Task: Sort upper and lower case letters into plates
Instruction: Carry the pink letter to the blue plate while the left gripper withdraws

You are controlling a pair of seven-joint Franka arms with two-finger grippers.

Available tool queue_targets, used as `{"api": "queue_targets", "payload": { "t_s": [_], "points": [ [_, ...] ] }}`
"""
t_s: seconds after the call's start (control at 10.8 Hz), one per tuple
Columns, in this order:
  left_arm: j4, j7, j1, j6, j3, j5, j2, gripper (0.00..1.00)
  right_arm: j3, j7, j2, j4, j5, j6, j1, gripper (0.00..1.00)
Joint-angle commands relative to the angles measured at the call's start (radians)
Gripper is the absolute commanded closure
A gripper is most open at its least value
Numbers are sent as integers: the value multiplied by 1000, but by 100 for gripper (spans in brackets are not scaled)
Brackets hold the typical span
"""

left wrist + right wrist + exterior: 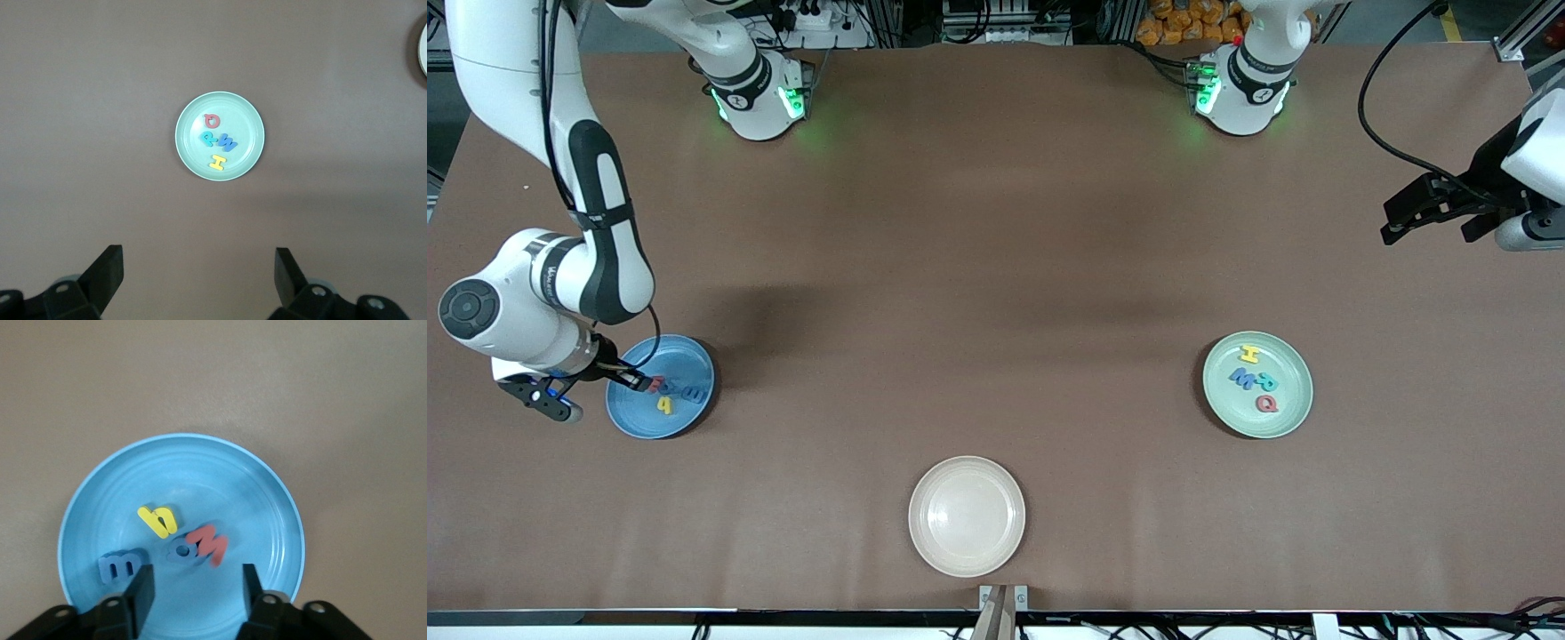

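— Where do we find the right gripper [640, 383]?

— We see it low over the round light blue matte plate [633, 418] at the right arm's end of the brown tabletop [996, 222], its fingers [140, 587] parted and holding nothing. In that plate lie a yellow foam letter [158, 520], a red one [209, 543], a small blue one [181, 553] touching the red, and a blue "m" [120, 566].

— And the left gripper [1436, 213]?

— It waits up in the air at the left arm's end, fingers [107, 270] spread wide and empty. The pale mint green round plate [1294, 356] holds a yellow H [1250, 354], a teal letter [1266, 381], a blue W [1242, 378] and a red Q [1266, 404] (all four close together). A cream-beige round plate [967, 516] sits nearest the front camera.
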Motion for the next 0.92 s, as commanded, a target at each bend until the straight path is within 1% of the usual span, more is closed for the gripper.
{"api": "queue_targets", "payload": {
  "t_s": [0.0,0.18,0.28,0.37,0.46,0.55,0.65,0.74,0.83],
  "points": [
    [8,18,5,-22,9,-9,-7,0,12,-8,-5,64,-11,-35,-11,0],
    [8,18,5,-28,14,-9,-7,0,26,-6,-62,75,-10,-104,13,0],
    [8,18,5,-28,14,-10,-7,0,90,-11,-103,78,-16,-132,-14,0],
    [10,18,5,-28,17,-9,-11,0,178,-15,-146,78,-60,-144,-75,0],
    [11,18,5,-29,18,-9,-12,0,273,-18,-186,78,-123,-173,-147,0],
    [13,18,5,-35,18,-9,-12,0,367,-21,-217,76,-134,-221,-227,0],
    [18,18,5,-43,18,-9,-12,0,423,-21,-252,78,-142,-258,-264,0],
    [19,16,5,-43,20,-9,-12,0,425,-35,-301,78,-145,-308,-269,0],
    [21,16,5,-45,20,-7,-12,0,425,-90,-354,78,-143,-350,-269,0]
  ]
}}
